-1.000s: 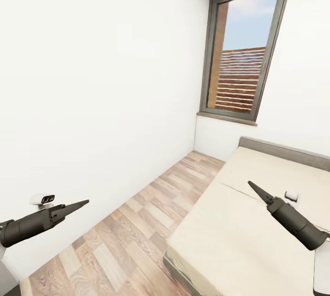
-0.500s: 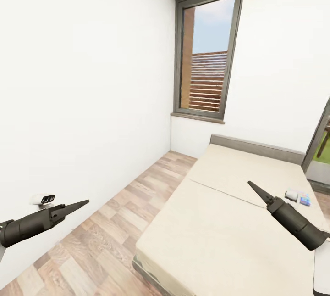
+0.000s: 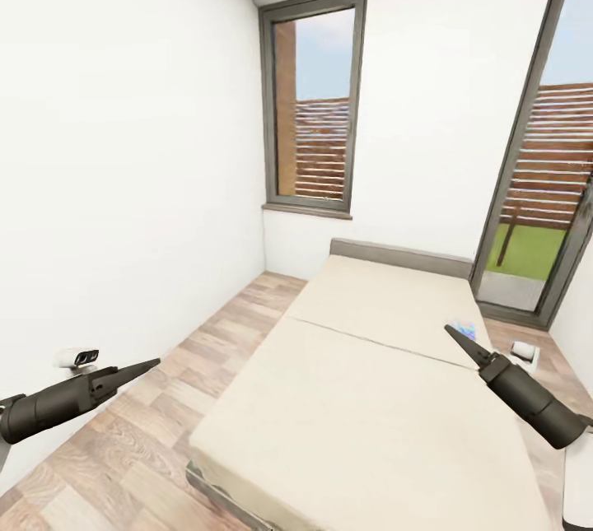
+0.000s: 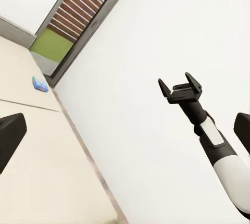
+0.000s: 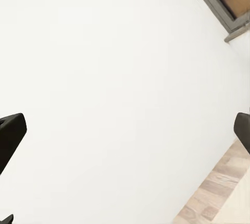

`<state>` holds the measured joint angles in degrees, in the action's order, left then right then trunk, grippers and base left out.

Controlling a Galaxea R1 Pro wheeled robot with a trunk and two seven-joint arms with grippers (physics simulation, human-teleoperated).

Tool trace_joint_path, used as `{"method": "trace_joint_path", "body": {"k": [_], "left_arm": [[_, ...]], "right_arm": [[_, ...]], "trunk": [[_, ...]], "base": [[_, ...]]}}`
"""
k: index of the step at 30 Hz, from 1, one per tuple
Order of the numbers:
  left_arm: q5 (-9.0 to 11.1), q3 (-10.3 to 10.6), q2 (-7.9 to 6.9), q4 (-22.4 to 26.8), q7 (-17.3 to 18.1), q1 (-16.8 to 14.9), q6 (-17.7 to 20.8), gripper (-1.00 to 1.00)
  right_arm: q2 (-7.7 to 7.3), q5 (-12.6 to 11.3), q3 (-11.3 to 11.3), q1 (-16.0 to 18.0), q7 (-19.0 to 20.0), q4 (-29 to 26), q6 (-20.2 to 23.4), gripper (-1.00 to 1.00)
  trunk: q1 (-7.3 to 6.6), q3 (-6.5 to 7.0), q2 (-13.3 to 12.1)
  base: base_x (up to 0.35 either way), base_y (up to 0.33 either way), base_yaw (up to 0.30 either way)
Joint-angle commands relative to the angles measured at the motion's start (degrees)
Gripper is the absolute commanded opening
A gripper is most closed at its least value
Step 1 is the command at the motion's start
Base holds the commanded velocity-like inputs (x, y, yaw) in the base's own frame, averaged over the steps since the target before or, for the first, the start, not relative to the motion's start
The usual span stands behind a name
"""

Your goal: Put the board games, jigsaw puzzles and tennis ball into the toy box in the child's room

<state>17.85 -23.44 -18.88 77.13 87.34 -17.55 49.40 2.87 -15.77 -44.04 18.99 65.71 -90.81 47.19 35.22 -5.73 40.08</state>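
The head view looks down the length of a wide low bed (image 3: 371, 399) with a plain beige mattress, a grey frame and a grey headboard. The bed stands with its headboard against the far white wall. Wood-plank flooring (image 3: 165, 424) runs along the bed's left side, between it and a plain white wall (image 3: 107, 144).

A tall grey-framed window (image 3: 317, 103) is set in the far wall above and left of the headboard. A grey-framed glass door (image 3: 543, 185) occupies the right part of the same wall; slatted fencing and grass show behind it.

A small flat blue printed board game box (image 3: 466, 325) lies on the mattress at its far right edge, just beyond the tip of the right gripper. In the left wrist view the same blue box (image 4: 40, 84) lies near the mattress edge closest to the glass door. A small white object (image 3: 524, 352) seen near the right edge of the bed is part of the robot's right arm.

The left gripper (image 3: 136, 370) is dark grey and hangs over the flooring at lower left. Its fingers appear as one pointed shape, so their spacing cannot be told from the head view.

The right gripper (image 3: 459, 337) is raised over the right side of the mattress. In the left wrist view the right gripper (image 4: 180, 85) has its two fingers spread apart with nothing between them.
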Motion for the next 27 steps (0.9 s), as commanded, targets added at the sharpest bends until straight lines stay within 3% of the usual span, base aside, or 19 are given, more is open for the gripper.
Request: {"method": "trace_joint_path", "body": {"k": [1, 16, 27], "left_arm": [[-0.01, -0.02, -0.05, 0.03, 0.2, -0.03, 0.61, 1.0], [-0.02, 0.02, -0.03, 0.04, 0.12, -0.03, 0.61, 1.0], [-0.03, 0.06, -0.02, 0.04, 0.11, -0.03, 0.61, 1.0]], "right_arm": [[0.08, 0.09, -0.09, 0.08, 0.12, 0.02, 0.3, 1.0], [0.11, 0.28, -0.05, 0.08, 0.03, 0.02, 0.2, 1.0], [0.12, 0.13, -0.02, 0.08, 0.05, 0.02, 0.24, 1.0]], "trunk": [[0.0, -0.06, 0.09], [0.0, 0.48, 0.09], [0.0, 0.53, 0.09]], "base": [[-0.146, -0.223, -0.28], [-0.075, -0.232, -0.271], [-0.001, -0.29, -0.039]]}}
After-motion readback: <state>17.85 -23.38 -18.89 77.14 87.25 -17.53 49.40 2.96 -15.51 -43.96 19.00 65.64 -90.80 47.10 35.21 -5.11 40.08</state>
